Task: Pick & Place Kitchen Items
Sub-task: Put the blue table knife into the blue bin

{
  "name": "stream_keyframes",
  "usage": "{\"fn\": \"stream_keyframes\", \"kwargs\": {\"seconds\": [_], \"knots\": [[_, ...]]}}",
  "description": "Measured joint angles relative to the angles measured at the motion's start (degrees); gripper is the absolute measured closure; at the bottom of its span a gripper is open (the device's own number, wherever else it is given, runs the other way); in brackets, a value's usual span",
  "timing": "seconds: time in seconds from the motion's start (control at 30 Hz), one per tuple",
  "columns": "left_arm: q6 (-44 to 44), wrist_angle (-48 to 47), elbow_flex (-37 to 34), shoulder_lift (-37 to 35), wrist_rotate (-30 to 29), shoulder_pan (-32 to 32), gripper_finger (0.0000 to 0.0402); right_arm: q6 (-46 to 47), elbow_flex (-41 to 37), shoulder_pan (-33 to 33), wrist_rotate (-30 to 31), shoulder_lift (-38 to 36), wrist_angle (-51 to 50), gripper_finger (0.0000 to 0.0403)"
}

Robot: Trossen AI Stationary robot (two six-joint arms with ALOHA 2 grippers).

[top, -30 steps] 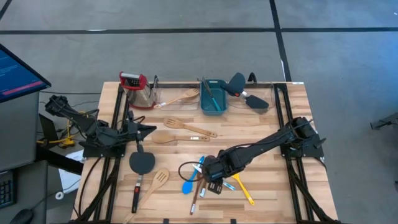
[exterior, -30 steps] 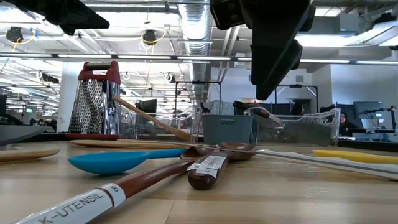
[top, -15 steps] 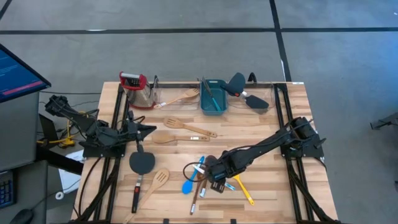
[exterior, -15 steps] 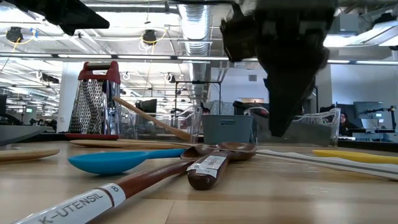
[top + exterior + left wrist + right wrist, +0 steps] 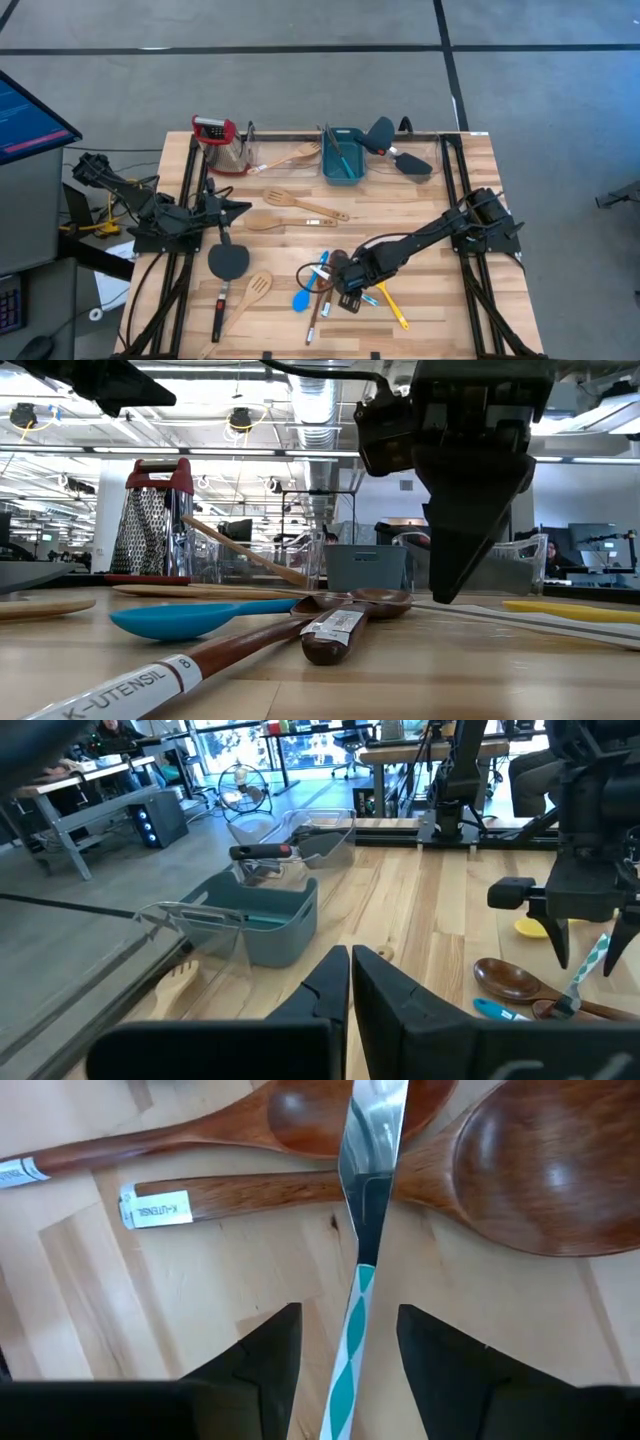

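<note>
Lower now, the right gripper (image 5: 345, 1345) straddles, jaws open, a striped-handled spreader (image 5: 362, 1250) lying across two brown spoons (image 5: 520, 1170).

The pale wooden bench (image 5: 420, 205) is carrying everything, with the teal tub (image 5: 342, 158) sitting at its far edge. Beside the tub a box grater (image 5: 218, 143) is standing. Nearer than the tub, two pale wooden utensils (image 5: 300, 207) are lying, then a black spatula (image 5: 228, 262), a blue spoon (image 5: 302, 298), two dark-brown spoons (image 5: 510, 1175) and a yellow spoon (image 5: 393, 306).
</note>
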Motion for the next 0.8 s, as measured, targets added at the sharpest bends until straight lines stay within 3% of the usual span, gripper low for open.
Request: {"fn": "stream_keyframes", "kwargs": {"seconds": [0.33, 0.57, 0.8], "knots": [[0.01, -0.02, 0.0, 0.01, 0.0, 0.01, 0.0398, -0.02, -0.57, 0.04, 0.03, 0.0, 0.02, 0.0236], [0.02, -0.01, 0.0, 0.01, 0.01, 0.01, 0.0398, 4.18, -6.95, 0.84, 0.58, -0.58, 5.82, 0.0229], [0.02, 0.0, 0.0, 0.02, 0.0, 0.0, 0.0398, 4.02, -7.54, 1.42, 1.02, -0.48, 6.84, 0.0249]]}}
